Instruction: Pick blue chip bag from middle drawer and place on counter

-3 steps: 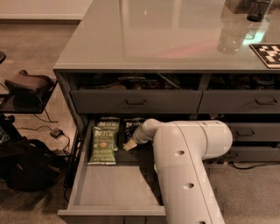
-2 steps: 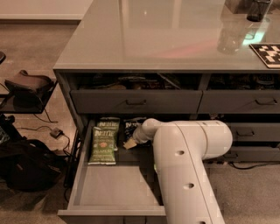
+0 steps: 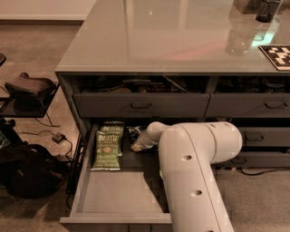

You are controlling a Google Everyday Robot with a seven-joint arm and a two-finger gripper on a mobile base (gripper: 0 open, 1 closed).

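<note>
- The white arm (image 3: 195,172) fills the picture from 3 to 6 o'clock and hides the right half of the middle drawer (image 3: 118,195).
- The blue chip bag (image 3: 134,132) shows only as a small dark crinkled patch at the drawer's 12 o'clock edge. Most of it is covered by the wrist and the shadow of the drawer above.
- The hand (image 3: 136,146) is seen only as a tan tip at the end of the wrist. It is closed, but whether it is grasping anything cannot be told.
- The open gap above the upper drawer fronts (image 3: 140,105) holds dark clutter too dim to name.
- The middle drawer is pulled out toward 6 o'clock. Its pale floor is bare at the near end.
- Two green jalapeno bags (image 3: 108,147) lie flat at the drawer's 10 o'clock corner, one overlapping the other.
- The counter (image 3: 158,36) carries a container's reflection (image 3: 238,38) at 2 o'clock, a dark cup (image 3: 267,9) cut off at the top edge, and a checkered marker (image 3: 277,55) cut off at the right edge.
- The hand sits low inside the drawer toward its back, just right of the green bags, with its tip just below the blue chip bag. Whether it touches the bag cannot be told.
- A black bag (image 3: 27,170) rests on the floor at 8 o'clock.
</note>
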